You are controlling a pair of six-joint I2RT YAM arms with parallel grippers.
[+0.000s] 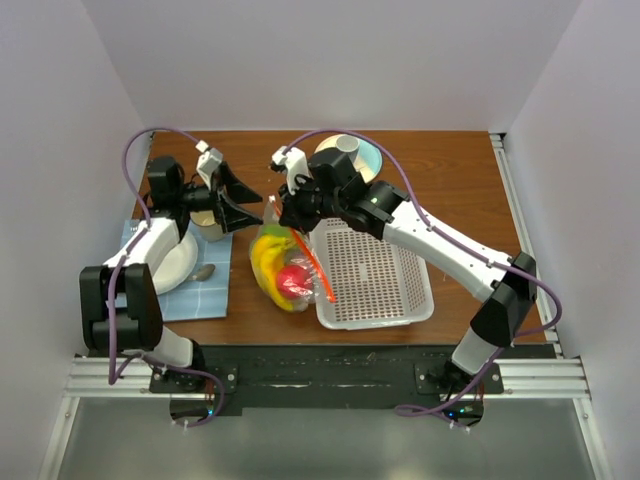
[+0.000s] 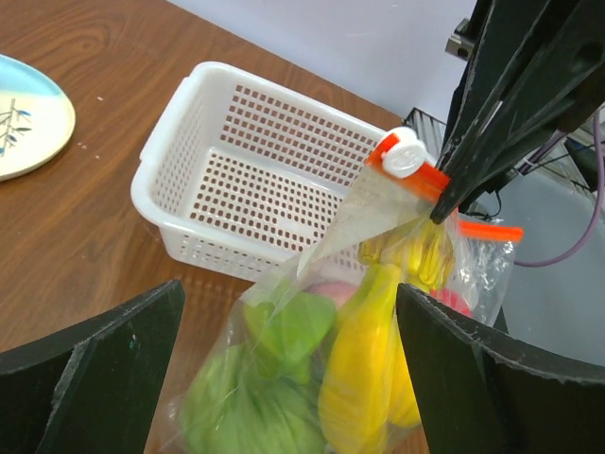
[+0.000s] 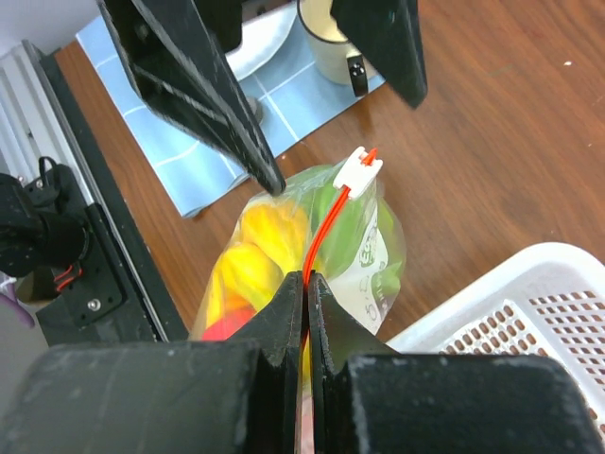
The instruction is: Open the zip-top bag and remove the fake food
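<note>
The zip strip (image 3: 326, 222) of the bag (image 2: 378, 203) is pinched in the fully closed right gripper (image 3: 307, 279), with the food (image 2: 364, 369) bagged below it. The left gripper (image 2: 288, 293) is spread wide and empty, the slider (image 2: 405, 156) just ahead. If the slider is missed, the thin pinch could be pulled loose and the bag dropped.

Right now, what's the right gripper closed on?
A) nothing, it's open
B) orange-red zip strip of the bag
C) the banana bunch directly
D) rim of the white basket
B: in the right wrist view the right gripper has its jaws pressed together on the orange-red zip strip of the zip-top bag, and it is not on the white basket.
</note>
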